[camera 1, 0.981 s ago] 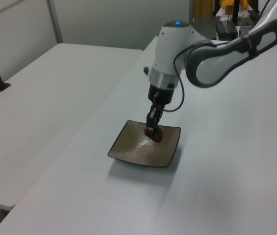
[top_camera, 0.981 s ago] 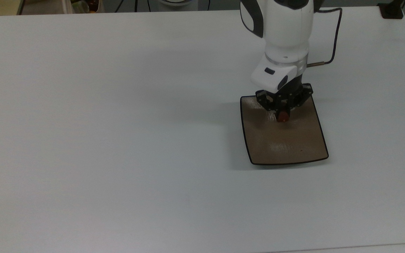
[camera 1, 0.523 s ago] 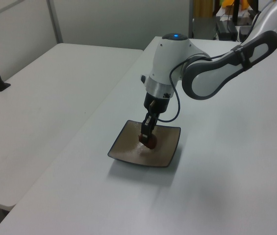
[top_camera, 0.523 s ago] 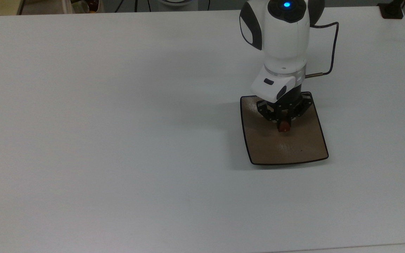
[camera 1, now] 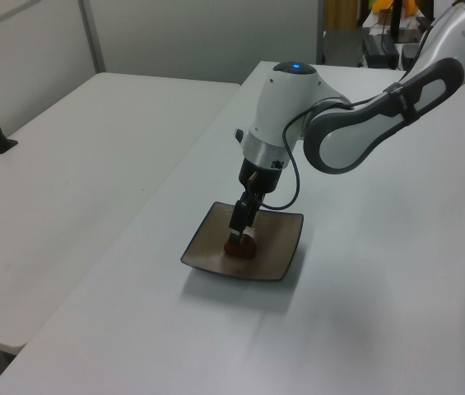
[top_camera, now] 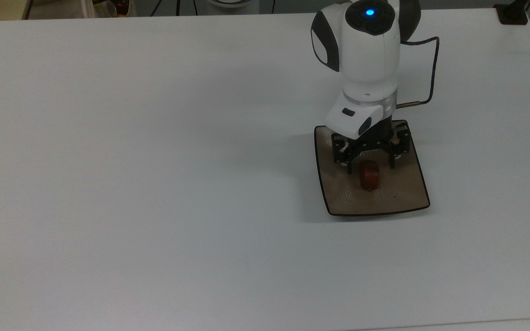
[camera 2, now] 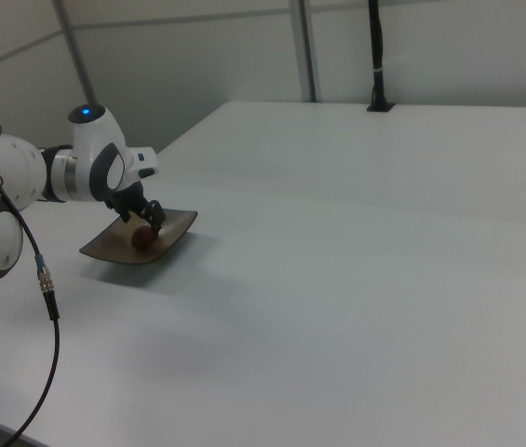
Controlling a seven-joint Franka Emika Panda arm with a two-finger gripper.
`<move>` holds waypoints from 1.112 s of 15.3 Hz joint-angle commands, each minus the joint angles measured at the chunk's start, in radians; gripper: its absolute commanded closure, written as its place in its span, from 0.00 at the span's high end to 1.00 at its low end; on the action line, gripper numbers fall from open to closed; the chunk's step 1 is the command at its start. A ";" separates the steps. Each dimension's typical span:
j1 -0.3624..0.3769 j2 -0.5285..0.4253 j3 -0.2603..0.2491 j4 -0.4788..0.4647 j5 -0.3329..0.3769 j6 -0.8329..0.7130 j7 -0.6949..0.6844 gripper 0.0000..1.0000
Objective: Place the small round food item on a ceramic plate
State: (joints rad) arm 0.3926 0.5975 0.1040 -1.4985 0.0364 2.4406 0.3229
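With the small round food item lying on the ceramic plate toward the top view's near edge and the gripper spread wide around it, lift straight up so neither finger nudges it rolling.

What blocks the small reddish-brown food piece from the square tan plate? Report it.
Nothing visible does. The small reddish-brown round food piece already rests on the square tan-brown ceramic plate, between the open tool's fingers.
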 commanded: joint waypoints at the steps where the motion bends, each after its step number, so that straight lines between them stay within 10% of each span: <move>1: -0.011 -0.054 -0.004 -0.034 -0.006 0.018 0.016 1.00; 17: -0.139 -0.620 -0.155 -0.150 0.011 -0.678 -0.005 1.00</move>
State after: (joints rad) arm 0.2519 0.0658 -0.0219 -1.5768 0.0366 1.8219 0.3232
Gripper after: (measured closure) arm 0.000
